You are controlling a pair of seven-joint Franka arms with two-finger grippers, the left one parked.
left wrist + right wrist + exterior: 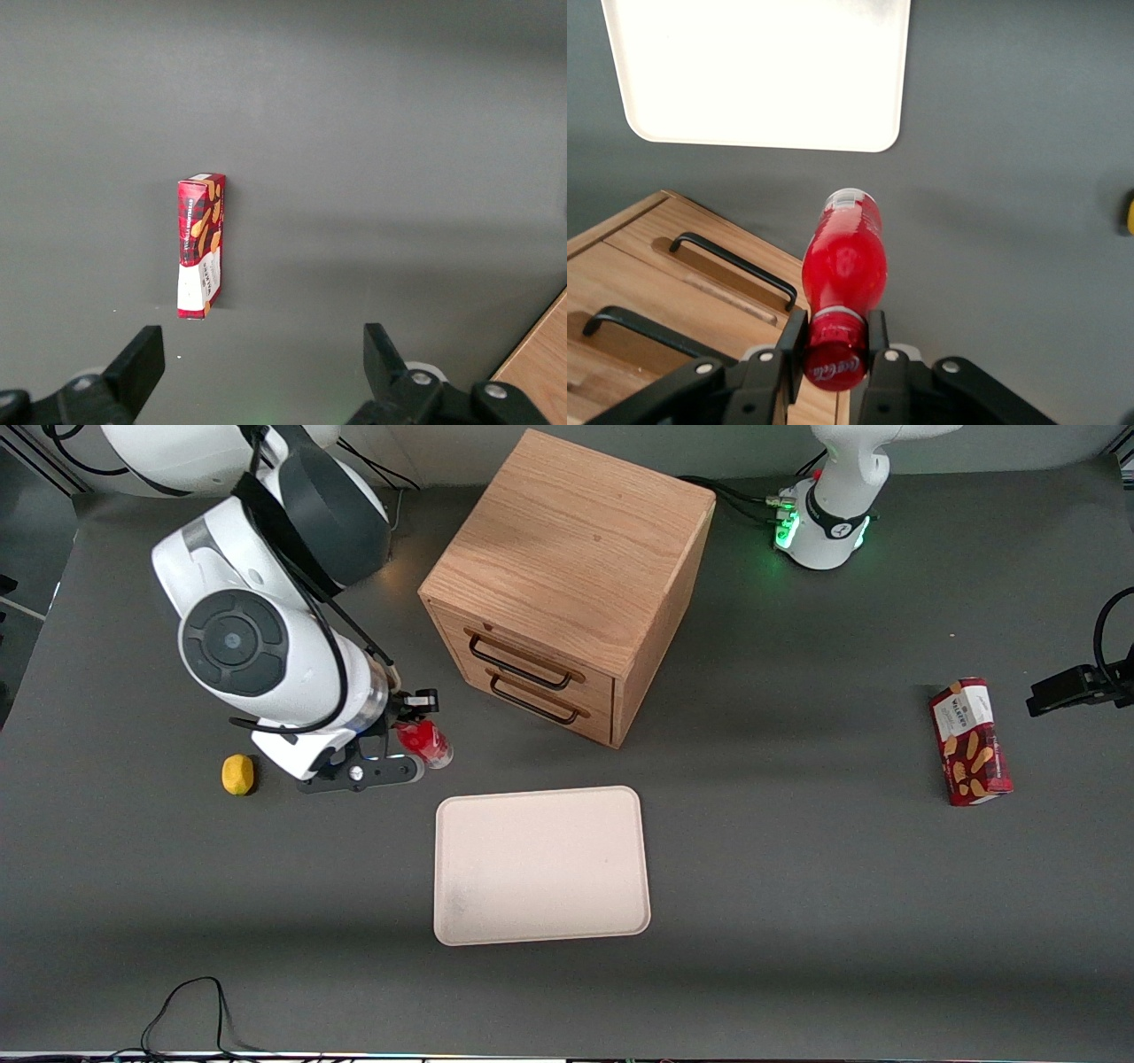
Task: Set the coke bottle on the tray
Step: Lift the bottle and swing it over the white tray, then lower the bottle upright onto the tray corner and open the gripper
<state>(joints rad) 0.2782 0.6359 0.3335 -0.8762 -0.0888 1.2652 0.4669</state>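
Observation:
My right gripper (415,731) is shut on the red cap of the coke bottle (425,742), a tiny red bottle with a clear base, and holds it above the table in front of the drawers. In the right wrist view the two black fingers (790,343) clamp the cap, and the coke bottle (843,266) hangs down from my right gripper (835,341). The cream-white tray (540,864) lies flat and bare, nearer to the front camera than the bottle; the tray also shows in the right wrist view (757,71).
A wooden cabinet with two black-handled drawers (567,576) stands beside the gripper. A small yellow fruit (237,773) lies at the working arm's end. A red snack box (970,741) lies toward the parked arm's end; it also shows in the left wrist view (202,245).

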